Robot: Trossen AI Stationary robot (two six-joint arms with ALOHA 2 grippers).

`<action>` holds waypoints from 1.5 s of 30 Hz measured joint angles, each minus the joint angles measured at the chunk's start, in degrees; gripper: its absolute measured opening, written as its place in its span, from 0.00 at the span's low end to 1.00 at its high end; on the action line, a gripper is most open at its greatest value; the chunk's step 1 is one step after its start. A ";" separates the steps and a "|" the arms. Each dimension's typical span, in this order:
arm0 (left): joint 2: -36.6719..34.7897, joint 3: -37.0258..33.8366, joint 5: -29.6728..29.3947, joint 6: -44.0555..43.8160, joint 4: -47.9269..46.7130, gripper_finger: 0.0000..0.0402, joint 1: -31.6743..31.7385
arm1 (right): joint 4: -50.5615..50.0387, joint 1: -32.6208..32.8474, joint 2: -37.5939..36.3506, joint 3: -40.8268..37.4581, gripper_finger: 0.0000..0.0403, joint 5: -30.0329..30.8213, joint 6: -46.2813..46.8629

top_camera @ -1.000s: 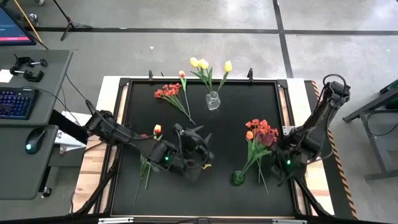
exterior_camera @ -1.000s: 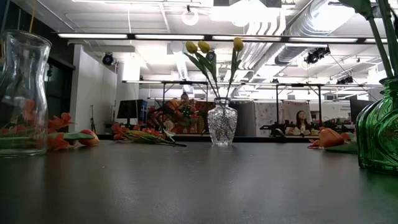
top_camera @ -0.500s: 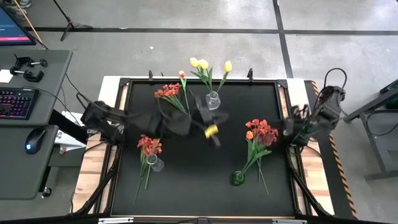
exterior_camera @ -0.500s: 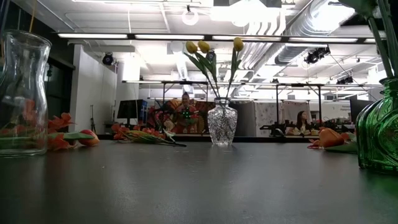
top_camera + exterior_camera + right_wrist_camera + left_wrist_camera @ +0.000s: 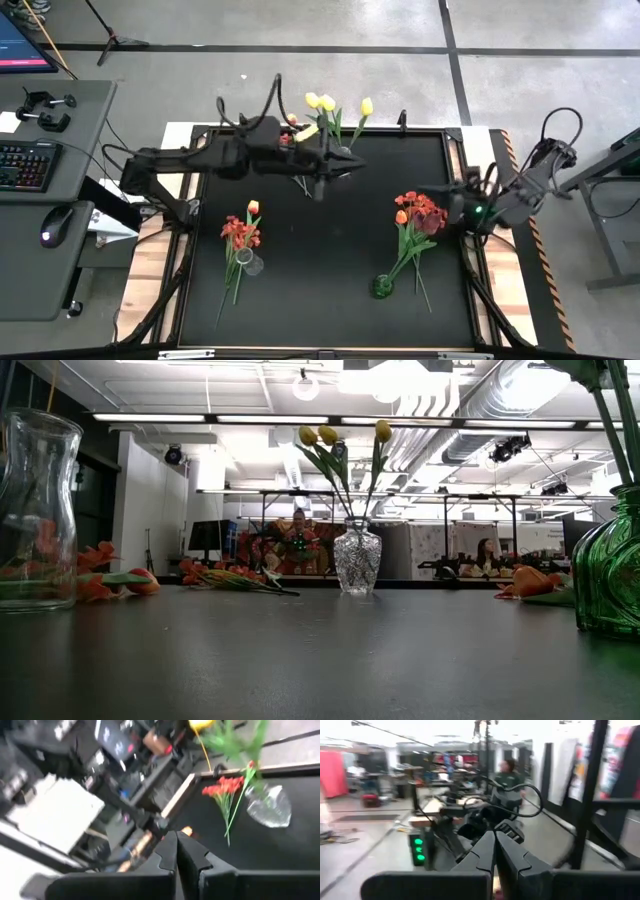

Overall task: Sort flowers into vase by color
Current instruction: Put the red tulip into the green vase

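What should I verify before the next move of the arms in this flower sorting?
1. Left tool shut, nothing held: ok.
2. Right tool shut, nothing held: ok.
3. Yellow tulips stand in the clear vase: ok.
4. Green vase upright: ok.
5. Red bunch lies on the table, unsorted: not ok.
6. Gap between left arm and clear vase: cannot tell.

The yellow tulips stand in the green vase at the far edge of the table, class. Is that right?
Not quite. The yellow tulips stand in the clear glass vase at the far edge; the high view shows it. The green vase sits at the near edge.
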 joint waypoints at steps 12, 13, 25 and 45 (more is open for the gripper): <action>-12.24 0.04 1.18 0.99 -15.01 0.00 -1.31 | -15.57 1.01 17.55 22.28 0.00 -2.50 -2.27; -12.87 0.04 0.65 0.64 -16.47 0.00 -1.69 | -17.77 1.01 18.22 23.79 0.00 -3.05 -1.66; -14.54 -3.36 -13.73 -2.75 -22.88 0.00 -13.88 | -47.86 1.50 20.85 35.89 0.00 -6.02 12.52; -16.61 -17.67 -24.54 -10.03 1.52 0.00 -19.82 | -45.21 4.33 23.48 33.92 0.00 -15.63 18.78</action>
